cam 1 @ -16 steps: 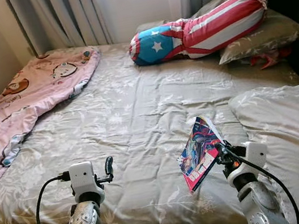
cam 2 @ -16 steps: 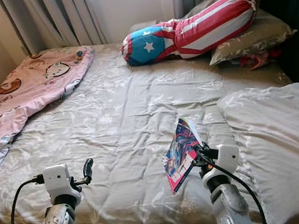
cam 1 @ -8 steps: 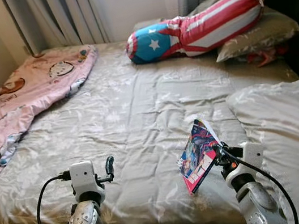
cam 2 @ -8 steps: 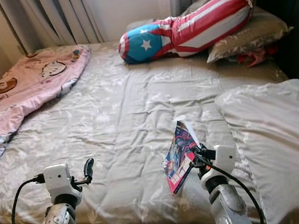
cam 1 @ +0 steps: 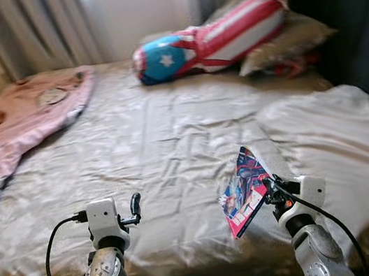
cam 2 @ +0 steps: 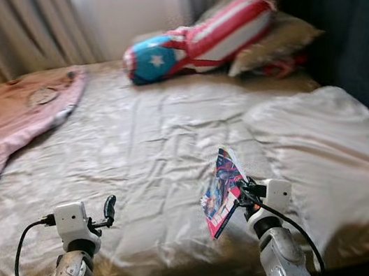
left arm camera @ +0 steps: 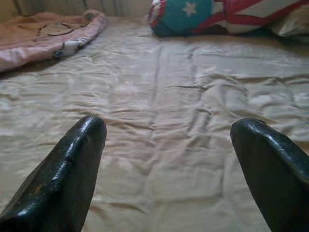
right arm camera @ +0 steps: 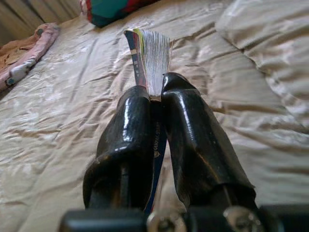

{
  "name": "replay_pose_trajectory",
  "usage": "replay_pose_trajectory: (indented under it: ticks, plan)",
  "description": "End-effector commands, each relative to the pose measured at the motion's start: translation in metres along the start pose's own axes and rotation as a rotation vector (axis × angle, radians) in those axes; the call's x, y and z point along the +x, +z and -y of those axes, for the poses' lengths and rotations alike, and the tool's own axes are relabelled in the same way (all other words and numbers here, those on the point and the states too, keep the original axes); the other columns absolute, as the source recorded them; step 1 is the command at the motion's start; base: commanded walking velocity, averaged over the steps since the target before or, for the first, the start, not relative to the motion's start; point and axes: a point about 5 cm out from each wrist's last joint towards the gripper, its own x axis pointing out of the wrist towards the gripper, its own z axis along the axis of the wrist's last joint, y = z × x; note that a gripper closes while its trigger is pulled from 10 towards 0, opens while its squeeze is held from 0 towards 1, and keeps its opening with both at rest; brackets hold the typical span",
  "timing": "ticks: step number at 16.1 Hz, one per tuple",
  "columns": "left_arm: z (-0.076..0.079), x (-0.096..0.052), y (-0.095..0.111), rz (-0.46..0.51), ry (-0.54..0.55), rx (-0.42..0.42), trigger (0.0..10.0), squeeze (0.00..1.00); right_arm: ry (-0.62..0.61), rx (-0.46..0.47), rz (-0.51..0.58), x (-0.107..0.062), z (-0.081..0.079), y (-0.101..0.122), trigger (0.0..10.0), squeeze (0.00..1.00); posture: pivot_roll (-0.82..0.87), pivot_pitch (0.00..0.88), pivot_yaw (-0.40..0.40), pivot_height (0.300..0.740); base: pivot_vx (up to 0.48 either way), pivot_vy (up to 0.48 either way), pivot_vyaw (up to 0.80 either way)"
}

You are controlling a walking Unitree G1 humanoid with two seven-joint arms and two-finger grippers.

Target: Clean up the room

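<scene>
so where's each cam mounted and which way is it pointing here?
Left eye: on the head, looking forward and down over the bed; both silver arms show, the right gripper holding a comic book.
Right eye: the stereo twin, same bed and arms.
Left wrist: looks along the open left gripper across the sheet toward the star pillow.
Right wrist: looks along its fingers clamped on the book's page edge.
Shared: all four see the star pillow and pink blanket.
</scene>
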Motion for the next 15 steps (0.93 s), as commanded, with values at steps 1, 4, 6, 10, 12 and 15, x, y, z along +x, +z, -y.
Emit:
replay_pose_trajectory:
  ticks: [1, 4, 6, 10, 12, 15]
  plan:
    - [-0.0002, 0.0020, 0.0049, 0.016, 0.000, 0.004, 10.0, 0.00, 0.042, 0.025, 0.054, 0.0058, -0.0129, 0.0076, 10.0, 0.00, -0.07, 0.000, 0.019, 0.629, 0.000, 0.000, 0.00]
    - [-0.0003, 0.0022, 0.0051, 0.016, 0.002, 0.005, 10.0, 0.00, 0.057, 0.026, 0.054, 0.0059, -0.0149, 0.0074, 10.0, 0.00, -0.07, 0.000, 0.019, 0.629, 0.000, 0.000, 0.00]
    - [-0.0004, 0.0023, 0.0053, 0.017, 0.004, 0.006, 10.0, 0.00, 0.079, 0.009, 0.063, 0.0060, -0.0176, 0.0086, 10.0, 0.00, -0.07, 0.000, 0.018, 0.629, 0.000, 0.000, 0.00]
    - [-0.0007, 0.0021, 0.0053, 0.017, 0.005, 0.008, 10.0, 0.00, 0.105, 0.002, 0.089, 0.0051, -0.0213, 0.0114, 10.0, 0.00, -0.06, 0.000, 0.018, 0.629, 0.000, 0.000, 0.54]
    - [-0.0010, 0.0022, 0.0053, 0.017, 0.005, 0.009, 10.0, 0.00, 0.104, 0.020, 0.083, 0.0049, -0.0211, 0.0097, 10.0, 0.00, -0.06, 0.000, 0.018, 0.629, 0.000, 0.000, 0.27]
    - [-0.0012, 0.0023, 0.0053, 0.016, 0.004, 0.010, 10.0, 0.00, 0.101, 0.021, 0.081, 0.0046, -0.0198, 0.0088, 10.0, 0.00, -0.06, 0.000, 0.020, 0.629, 0.000, 0.000, 0.00]
